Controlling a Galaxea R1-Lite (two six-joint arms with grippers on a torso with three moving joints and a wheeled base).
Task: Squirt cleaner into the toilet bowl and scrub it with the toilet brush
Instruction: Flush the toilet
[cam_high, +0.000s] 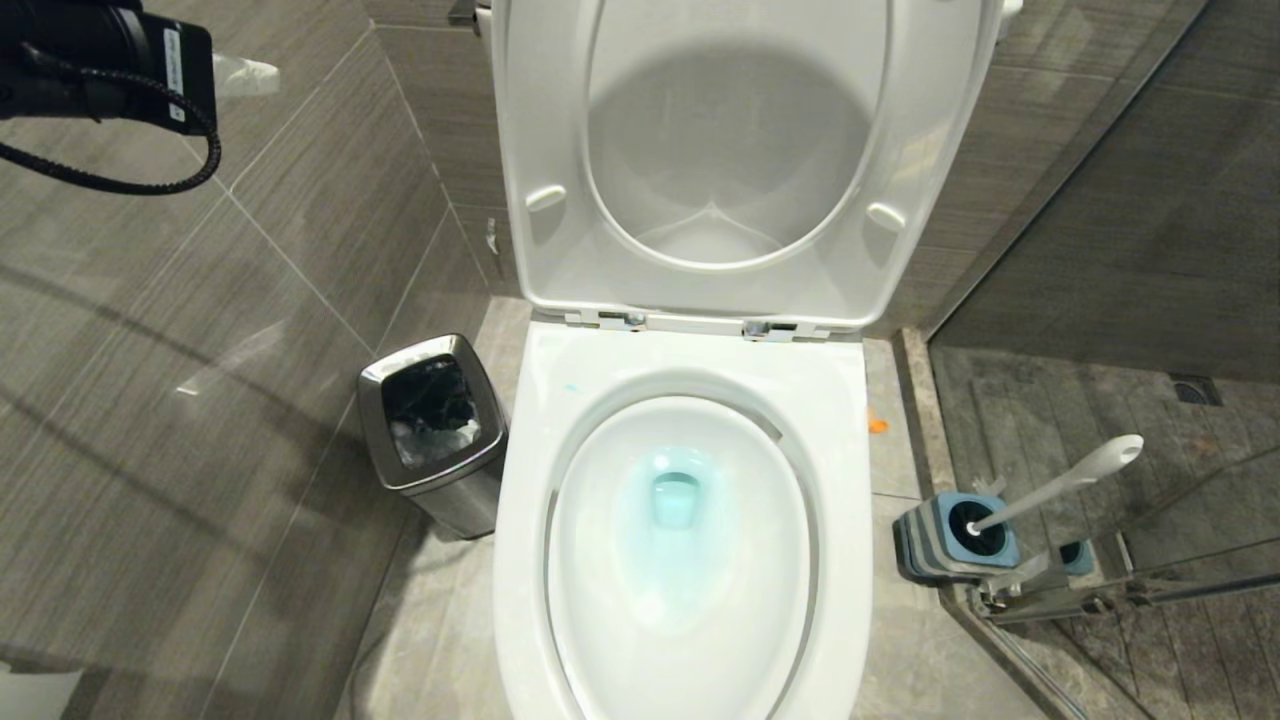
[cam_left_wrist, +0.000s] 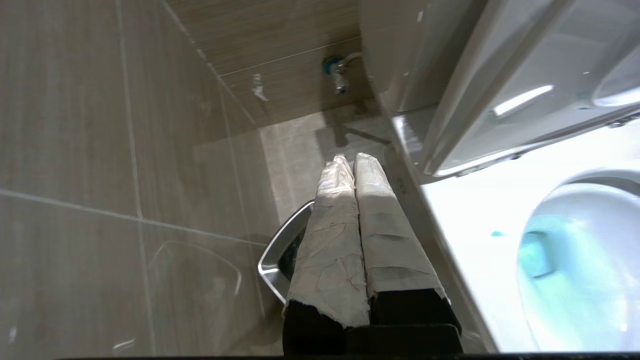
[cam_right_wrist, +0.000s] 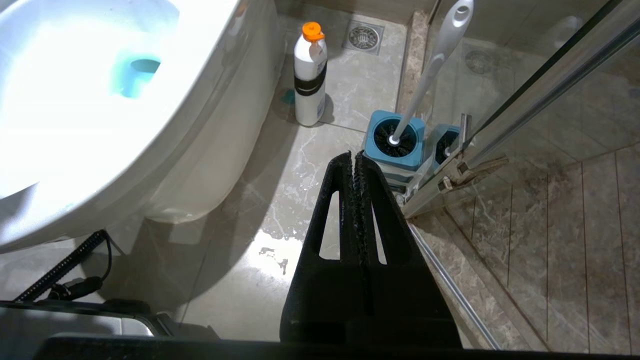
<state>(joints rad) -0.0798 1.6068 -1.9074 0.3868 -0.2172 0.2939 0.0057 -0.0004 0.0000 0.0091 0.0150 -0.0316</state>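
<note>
Left gripper (cam_left_wrist: 350, 162): fingers pressed together and wrapped in whitish covering, holding nothing; it hangs in the air over the floor between the tiled wall and the toilet, above the steel bin.
Right gripper (cam_right_wrist: 354, 159): black fingers closed flat against each other, empty; it points down at the wet floor tiles just short of the brush holder, touching nothing.
Toilet bowl (cam_high: 830, 420): seat and lid both raised against the wall; the rim is bare apart from one small teal spot on its left rear part.
Cleaner (cam_high: 675, 500): turquoise tint in the water and down the inner wall of the bowl.
Toilet brush (cam_high: 1075, 478): standing in its blue-and-grey holder (cam_high: 925, 545) on the floor to the right of the toilet, bristles down, handle leaning towards the glass door.
Bottle (cam_right_wrist: 310, 80): white, orange cap, upright on the floor beside the toilet base.
Steel bin (cam_high: 375, 425): left of the toilet, open top, dark liner with pale scraps inside.
</note>
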